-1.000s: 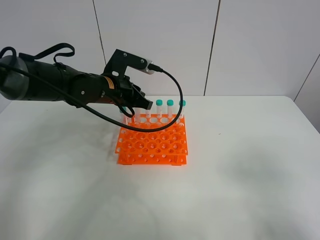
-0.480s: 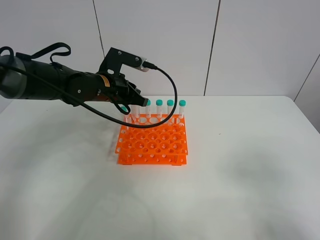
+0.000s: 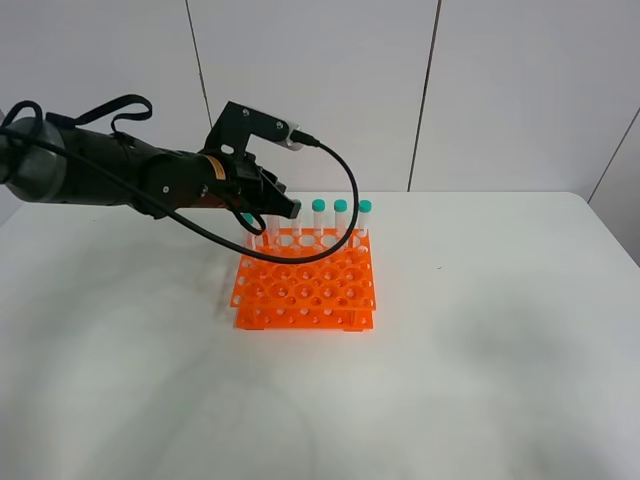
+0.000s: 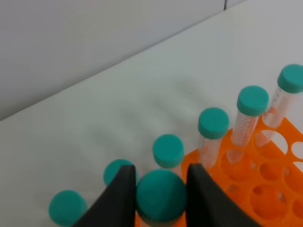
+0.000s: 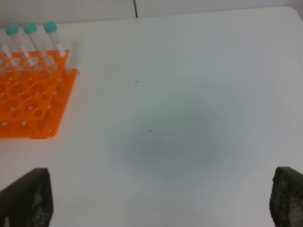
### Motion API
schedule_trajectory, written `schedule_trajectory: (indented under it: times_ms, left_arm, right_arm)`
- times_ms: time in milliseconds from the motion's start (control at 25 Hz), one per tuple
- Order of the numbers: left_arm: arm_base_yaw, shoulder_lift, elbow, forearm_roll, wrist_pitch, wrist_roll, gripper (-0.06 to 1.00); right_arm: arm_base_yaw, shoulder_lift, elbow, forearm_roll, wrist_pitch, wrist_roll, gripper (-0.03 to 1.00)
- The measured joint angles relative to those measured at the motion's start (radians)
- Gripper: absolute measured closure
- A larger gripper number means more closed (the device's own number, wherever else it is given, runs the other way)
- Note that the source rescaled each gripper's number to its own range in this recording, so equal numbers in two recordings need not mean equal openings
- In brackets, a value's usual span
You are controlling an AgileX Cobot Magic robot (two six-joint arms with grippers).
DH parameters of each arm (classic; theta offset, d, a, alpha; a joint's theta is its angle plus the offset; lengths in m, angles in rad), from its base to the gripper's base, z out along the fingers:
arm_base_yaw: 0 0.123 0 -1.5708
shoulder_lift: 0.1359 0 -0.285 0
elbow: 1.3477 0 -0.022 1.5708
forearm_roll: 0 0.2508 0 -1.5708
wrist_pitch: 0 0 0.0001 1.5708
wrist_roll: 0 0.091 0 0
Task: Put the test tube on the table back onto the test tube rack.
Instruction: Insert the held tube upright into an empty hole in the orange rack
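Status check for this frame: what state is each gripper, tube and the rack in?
left gripper: shut on the test tube.
test tube: capped, upright, held over the test tube rack back row; seating hidden.
other tubes: capped, upright in the back row.
test tube rack: flat on the table, most holes empty.
right gripper: open, empty.

rack [image 3: 305,290] on table [image 3: 480,350] | tubes [image 3: 341,216] in rack's back row
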Motion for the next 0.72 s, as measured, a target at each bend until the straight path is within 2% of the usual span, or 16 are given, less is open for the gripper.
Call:
schedule_trajectory:
  times_ms: [720]
  left_arm:
    - [-0.002, 0.035, 0.0, -0.011, -0.001, 0.008, 0.94]
  right_arm:
    - [0.0, 0.0, 0.0, 0.0, 0.0, 0.0, -0.03]
